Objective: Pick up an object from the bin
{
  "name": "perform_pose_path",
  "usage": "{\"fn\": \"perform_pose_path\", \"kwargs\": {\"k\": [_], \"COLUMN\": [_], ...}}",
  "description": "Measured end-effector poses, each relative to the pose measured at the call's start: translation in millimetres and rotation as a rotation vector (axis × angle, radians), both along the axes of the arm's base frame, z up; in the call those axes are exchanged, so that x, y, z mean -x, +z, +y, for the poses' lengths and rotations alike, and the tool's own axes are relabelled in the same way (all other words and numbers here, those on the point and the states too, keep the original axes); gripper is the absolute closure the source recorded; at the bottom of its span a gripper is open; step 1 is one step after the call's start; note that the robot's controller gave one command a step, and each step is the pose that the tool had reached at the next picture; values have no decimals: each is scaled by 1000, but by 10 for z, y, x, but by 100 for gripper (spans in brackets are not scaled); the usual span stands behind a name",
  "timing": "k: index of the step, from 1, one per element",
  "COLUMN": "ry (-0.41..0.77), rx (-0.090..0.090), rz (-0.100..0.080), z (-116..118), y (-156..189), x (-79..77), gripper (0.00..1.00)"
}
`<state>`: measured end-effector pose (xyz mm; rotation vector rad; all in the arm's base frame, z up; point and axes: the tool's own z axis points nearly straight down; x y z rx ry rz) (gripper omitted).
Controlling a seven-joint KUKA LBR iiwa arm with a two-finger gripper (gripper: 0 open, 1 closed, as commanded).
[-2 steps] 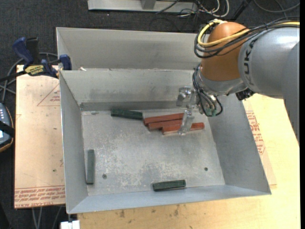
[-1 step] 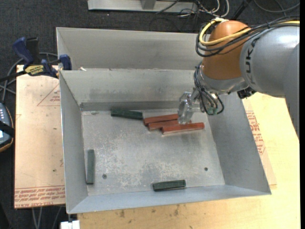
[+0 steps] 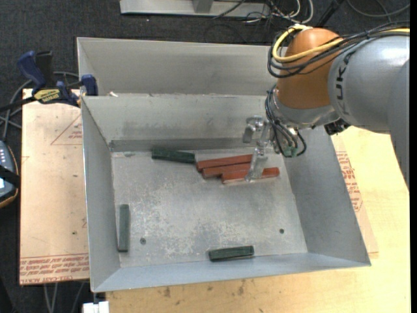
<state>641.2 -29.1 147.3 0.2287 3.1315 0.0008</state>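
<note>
My gripper (image 3: 255,172) hangs low at the back right of the bin, down among a small cluster of red-brown bars. One red-brown bar (image 3: 223,164) lies flat, just left of the gripper. A second, paler red-brown bar (image 3: 268,173) lies under and right of the gripper's tip. Whether the gripper has hold of either bar is hidden by its own body. A dark green bar (image 3: 173,154) rests to the left of the cluster, near the back wall.
A dark green bar (image 3: 122,227) lies along the left wall toward the front. Another dark green bar (image 3: 230,253) lies by the front wall. The arm with its orange cover and cables reaches in over the right rim.
</note>
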Motion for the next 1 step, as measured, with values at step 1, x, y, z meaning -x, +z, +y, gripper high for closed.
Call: {"fn": "perform_pose_path", "kwargs": {"k": [1], "ry": [68], "rx": [-2], "rz": [6], "z": [199], "y": [-823], "x": [-24], "gripper": [0]}}
